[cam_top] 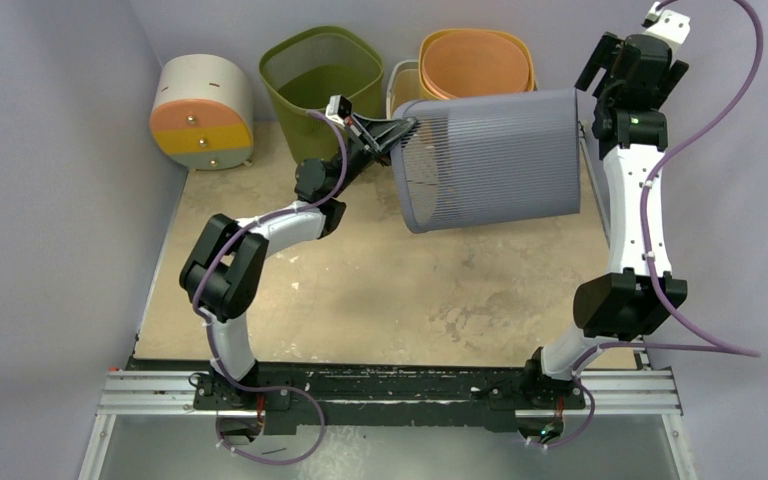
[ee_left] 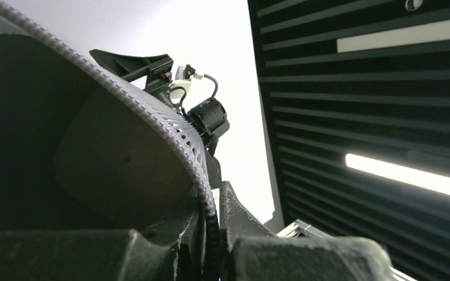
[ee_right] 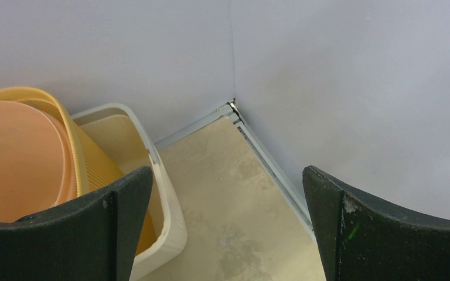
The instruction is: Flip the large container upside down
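The large container [cam_top: 490, 160] is a lavender-grey mesh bin. It is held tipped onto its side at the back of the table, its open mouth facing left. My left gripper [cam_top: 400, 128] is shut on the upper rim of that mouth. In the left wrist view the rim [ee_left: 170, 126] runs down between the pinched fingers of the left gripper [ee_left: 217, 228], with the dark inside to the left. My right gripper [cam_top: 594, 72] hangs open at the back right corner, apart from the container. In the right wrist view the right gripper [ee_right: 228, 193] holds nothing between its wide fingers.
A green bin [cam_top: 320, 70] stands at the back. An orange bin [cam_top: 475, 62] sits nested in a cream bin [cam_top: 400, 75] behind the container. A white, orange and yellow drum [cam_top: 202, 110] stands back left. Walls close in on the left, back and right.
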Robot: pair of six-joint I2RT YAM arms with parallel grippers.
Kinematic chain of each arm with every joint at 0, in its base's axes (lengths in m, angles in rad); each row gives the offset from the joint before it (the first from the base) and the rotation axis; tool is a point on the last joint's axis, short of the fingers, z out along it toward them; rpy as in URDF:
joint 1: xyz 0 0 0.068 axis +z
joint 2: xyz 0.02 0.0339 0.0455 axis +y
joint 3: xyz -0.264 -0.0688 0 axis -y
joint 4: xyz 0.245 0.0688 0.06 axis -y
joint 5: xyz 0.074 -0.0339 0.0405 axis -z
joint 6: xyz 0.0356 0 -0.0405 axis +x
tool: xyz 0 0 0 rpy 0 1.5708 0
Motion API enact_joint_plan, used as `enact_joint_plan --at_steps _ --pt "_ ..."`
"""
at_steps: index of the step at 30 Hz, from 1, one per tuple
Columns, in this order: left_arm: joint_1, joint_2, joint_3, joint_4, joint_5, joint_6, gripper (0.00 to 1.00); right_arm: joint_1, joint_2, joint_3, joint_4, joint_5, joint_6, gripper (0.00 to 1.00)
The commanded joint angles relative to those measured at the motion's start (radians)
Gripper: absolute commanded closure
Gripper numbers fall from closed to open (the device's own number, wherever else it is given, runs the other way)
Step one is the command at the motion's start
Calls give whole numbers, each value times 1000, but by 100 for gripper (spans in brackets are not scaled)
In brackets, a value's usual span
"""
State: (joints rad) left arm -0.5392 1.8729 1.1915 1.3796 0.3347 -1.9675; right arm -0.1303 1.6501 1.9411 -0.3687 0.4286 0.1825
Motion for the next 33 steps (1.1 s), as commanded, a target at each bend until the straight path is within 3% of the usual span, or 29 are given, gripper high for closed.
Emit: enact_joint_plan --at_steps 1,17,33 --pt "-21 -11 -96 344 -124 -163 100 -3 -29 17 -1 25 -20 0" --pt "-50 -5 -385 348 -170 -122 100 -5 -35 73 -34 -15 -30 0" --pt "-182 213 -66 348 -205 -187 100 -5 -48 57 -19 -12 -38 0"
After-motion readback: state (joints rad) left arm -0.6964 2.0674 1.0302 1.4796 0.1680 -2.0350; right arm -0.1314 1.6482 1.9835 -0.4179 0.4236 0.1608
